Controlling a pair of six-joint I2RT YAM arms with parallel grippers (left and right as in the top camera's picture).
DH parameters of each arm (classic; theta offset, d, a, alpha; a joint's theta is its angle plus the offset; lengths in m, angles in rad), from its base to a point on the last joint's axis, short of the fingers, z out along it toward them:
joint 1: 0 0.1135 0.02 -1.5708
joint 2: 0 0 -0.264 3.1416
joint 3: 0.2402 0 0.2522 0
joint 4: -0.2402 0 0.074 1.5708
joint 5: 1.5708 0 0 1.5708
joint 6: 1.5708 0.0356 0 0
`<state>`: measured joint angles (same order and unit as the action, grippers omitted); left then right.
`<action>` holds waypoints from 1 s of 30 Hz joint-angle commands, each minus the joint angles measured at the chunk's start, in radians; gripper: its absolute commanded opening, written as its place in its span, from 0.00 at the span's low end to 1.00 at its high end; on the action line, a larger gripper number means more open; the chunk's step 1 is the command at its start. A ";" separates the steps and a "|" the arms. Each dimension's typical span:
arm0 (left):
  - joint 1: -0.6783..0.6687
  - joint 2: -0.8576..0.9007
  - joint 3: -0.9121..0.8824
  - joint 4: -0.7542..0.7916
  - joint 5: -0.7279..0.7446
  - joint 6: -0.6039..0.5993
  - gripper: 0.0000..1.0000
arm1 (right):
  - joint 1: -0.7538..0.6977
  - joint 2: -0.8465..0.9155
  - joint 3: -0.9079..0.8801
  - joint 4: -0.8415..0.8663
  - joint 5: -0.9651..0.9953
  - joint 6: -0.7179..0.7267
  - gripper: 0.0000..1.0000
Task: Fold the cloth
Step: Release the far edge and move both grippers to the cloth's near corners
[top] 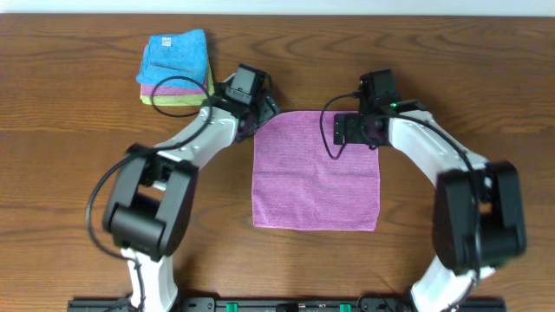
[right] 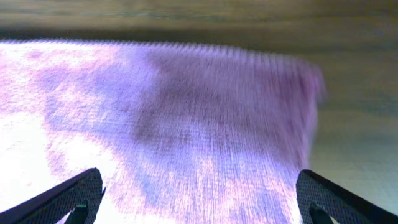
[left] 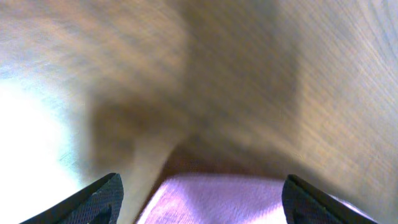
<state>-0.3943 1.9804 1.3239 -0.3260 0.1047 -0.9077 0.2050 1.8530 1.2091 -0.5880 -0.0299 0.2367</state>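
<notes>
Left gripper and right gripper: my jaws are wide apart and hold nothing, over the far corners of the cloth. It lies flat on the table. Layers indiscernible; I judge further folds remain.

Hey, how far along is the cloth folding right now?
Done: the purple cloth lies flat and squared on the table; whether it is already doubled I cannot tell. In hand: nothing; the left gripper and right gripper sit at its far corners, jaws open. Left: probably at least one fold, judging by its wide footprint.
</notes>
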 commanded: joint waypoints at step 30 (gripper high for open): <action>-0.376 -0.670 -0.568 -0.408 0.060 0.061 0.77 | -0.003 -0.953 -0.671 -0.168 -0.444 0.150 0.97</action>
<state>-0.7555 1.3849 0.8314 -0.8207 0.1951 -0.7990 0.2050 0.9127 0.5571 -0.7662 -0.4610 0.3901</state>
